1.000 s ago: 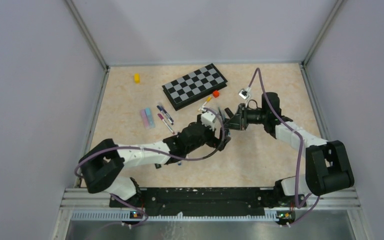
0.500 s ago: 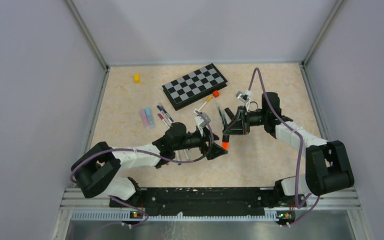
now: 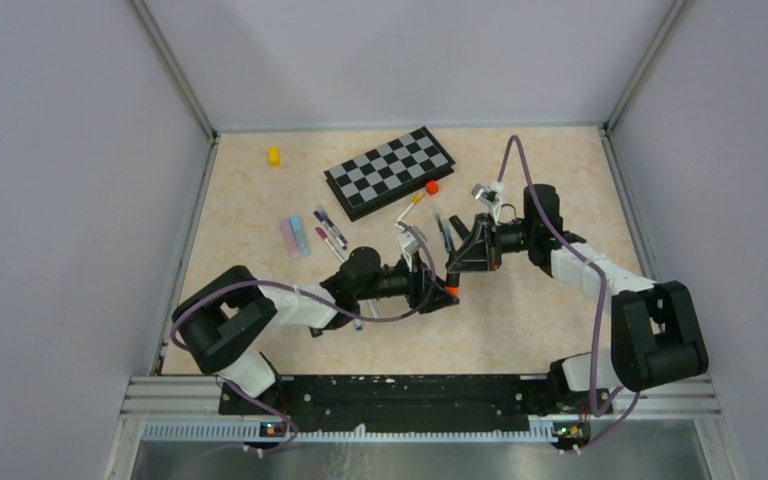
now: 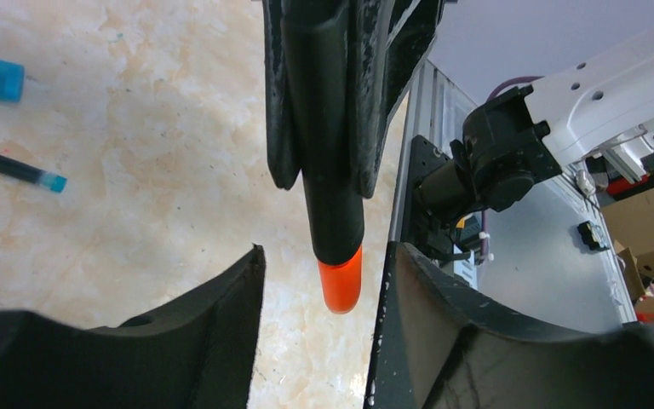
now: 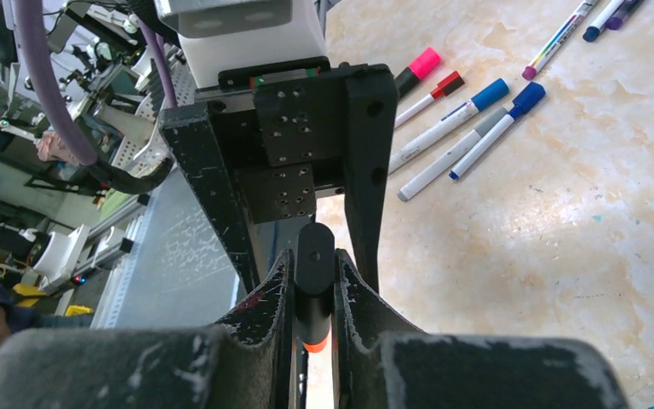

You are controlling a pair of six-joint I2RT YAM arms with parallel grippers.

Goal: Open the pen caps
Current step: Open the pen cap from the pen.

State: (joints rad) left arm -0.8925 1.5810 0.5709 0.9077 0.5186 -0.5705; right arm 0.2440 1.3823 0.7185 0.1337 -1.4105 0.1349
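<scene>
Gripping black highlighter [image 4: 324, 102] mid-barrel in clenched right gripper [image 5: 313, 260] above the table [image 3: 260, 200], left gripper [image 4: 325, 256] spread either side of its orange cap [image 4: 341, 285], not touching; light, stiff, slick plastic, best pinched squarely across the cap.

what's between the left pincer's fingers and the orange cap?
Nothing. The left wrist view shows bare gaps on both sides of the orange cap, inside the open left pincer.

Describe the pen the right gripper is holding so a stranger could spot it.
Start at the chessboard, then look nearer, at mid-table. There the right gripper clamps a chunky black highlighter with an orange end, unlike the thin white markers lying flat nearby.
</scene>
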